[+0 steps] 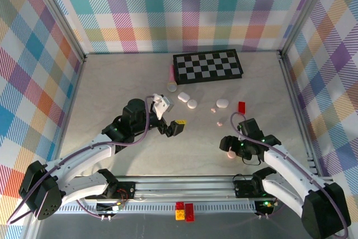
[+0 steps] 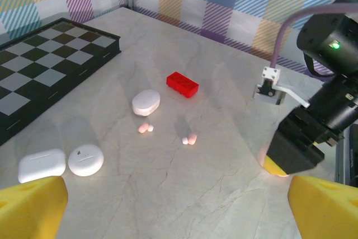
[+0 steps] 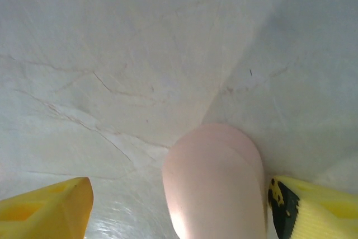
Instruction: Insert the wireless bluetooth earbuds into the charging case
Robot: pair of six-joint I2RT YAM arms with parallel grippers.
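Downward, right hand (image 3: 179,211) astride pink case (image 3: 215,177).

you're in a lab test booth, plaid backdrop panels (image 1: 184,9) up top, aluminium corner posts (image 1: 63,20), mounting rail (image 1: 184,186) along the bottom

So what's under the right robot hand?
A pale pink rounded case lies on the table between the right gripper's open jaws. What's inside it is hidden.

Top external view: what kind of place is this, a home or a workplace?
Probably a robot test cell, not a home: colourful plaid walls on grey metal frame posts enclose a pale marble-pattern table, and two white robot arms are bolted to its near edge.
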